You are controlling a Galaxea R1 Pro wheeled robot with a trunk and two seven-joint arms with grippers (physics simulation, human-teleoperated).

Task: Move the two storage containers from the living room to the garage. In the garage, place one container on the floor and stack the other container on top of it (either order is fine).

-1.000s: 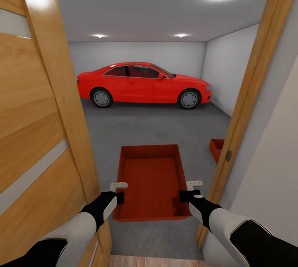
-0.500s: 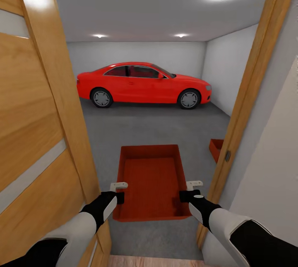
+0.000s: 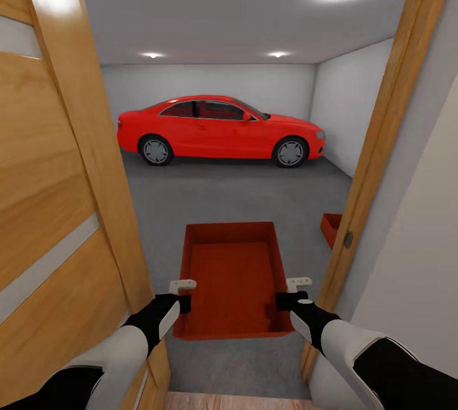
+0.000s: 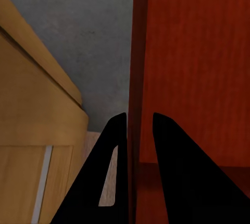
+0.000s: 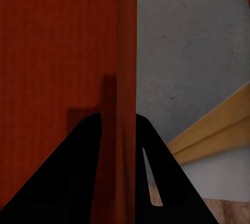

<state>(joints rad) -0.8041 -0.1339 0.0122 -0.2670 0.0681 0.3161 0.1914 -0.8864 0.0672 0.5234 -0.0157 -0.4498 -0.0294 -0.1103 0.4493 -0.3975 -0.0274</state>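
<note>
At doorway: containers 2, one [image 3: 232,280] carried, one [image 3: 332,229] on floor [image 3: 242,197]; car [image 3: 219,129] 1

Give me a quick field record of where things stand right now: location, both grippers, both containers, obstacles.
location: doorway into the garage, wooden door open at left
left gripper: shut on held container's left wall
right gripper: shut on its right wall
held container: carried between both arms, open side up, empty
second container: on the concrete floor ahead right, partly hidden by the door frame
obstacle: red car along the back wall
</note>
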